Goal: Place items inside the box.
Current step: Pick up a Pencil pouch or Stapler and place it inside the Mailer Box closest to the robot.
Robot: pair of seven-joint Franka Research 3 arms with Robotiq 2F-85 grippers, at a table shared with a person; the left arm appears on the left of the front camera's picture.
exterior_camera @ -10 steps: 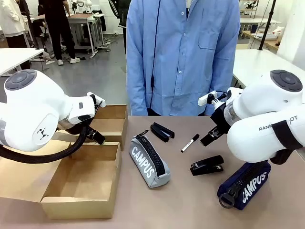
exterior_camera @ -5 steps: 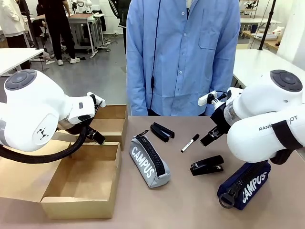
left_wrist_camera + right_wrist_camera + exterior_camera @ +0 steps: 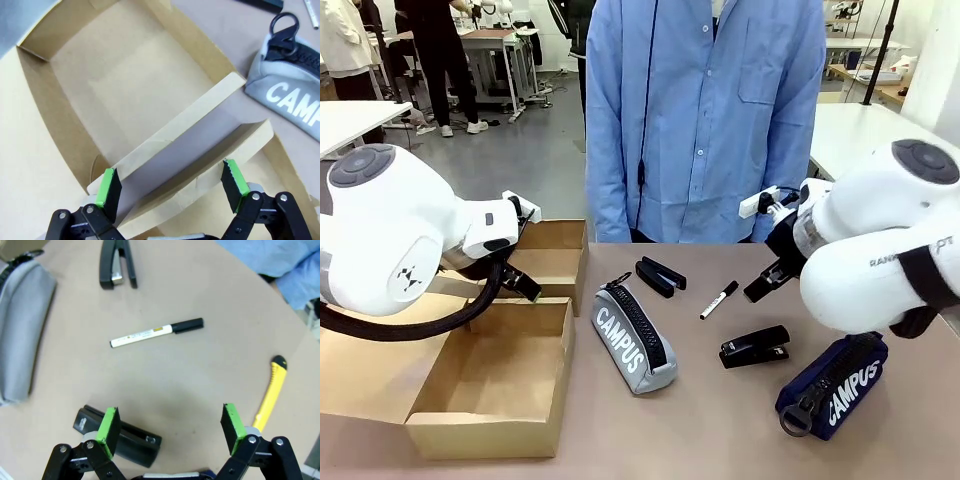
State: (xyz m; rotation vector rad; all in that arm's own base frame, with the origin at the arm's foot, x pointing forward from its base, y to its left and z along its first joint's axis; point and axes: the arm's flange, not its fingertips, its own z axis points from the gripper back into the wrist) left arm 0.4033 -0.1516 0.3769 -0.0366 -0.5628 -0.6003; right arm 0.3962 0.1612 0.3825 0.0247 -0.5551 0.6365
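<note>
two grippers, both with jaws spread wide and holding nothing. you see the left gripper (image 3: 172, 182) above the cardboard box (image 3: 45, 107), its green pads (image 3: 109, 187) standing either side of a folded inner flap (image 3: 190, 145) without pinching it; in the front view this gripper sits by the box's far part, at the table's left. the right gripper (image 3: 170, 422) hovers over the tabletop (image 3: 210, 370) on the right side. one black stapler (image 3: 135, 440) lies just beneath one of its pads, and the white marker (image 3: 150, 333), black-capped, lies farther ahead, apart from the fingers. the second stapler (image 3: 106, 265) lies beyond the marker, near one end of the grey pencil case (image 3: 22, 325). a yellow utility knife (image 3: 270, 390) rests close to the table's edge. in the front view the grey case, lettered "campus", lies just beside the box's right wall, and the navy pencil case (image 3: 832, 388) lies at the near right, below the right arm. all six items lie on the table, outside the box. a person in a blue shirt (image 3: 705, 110) stands at the far side.
</note>
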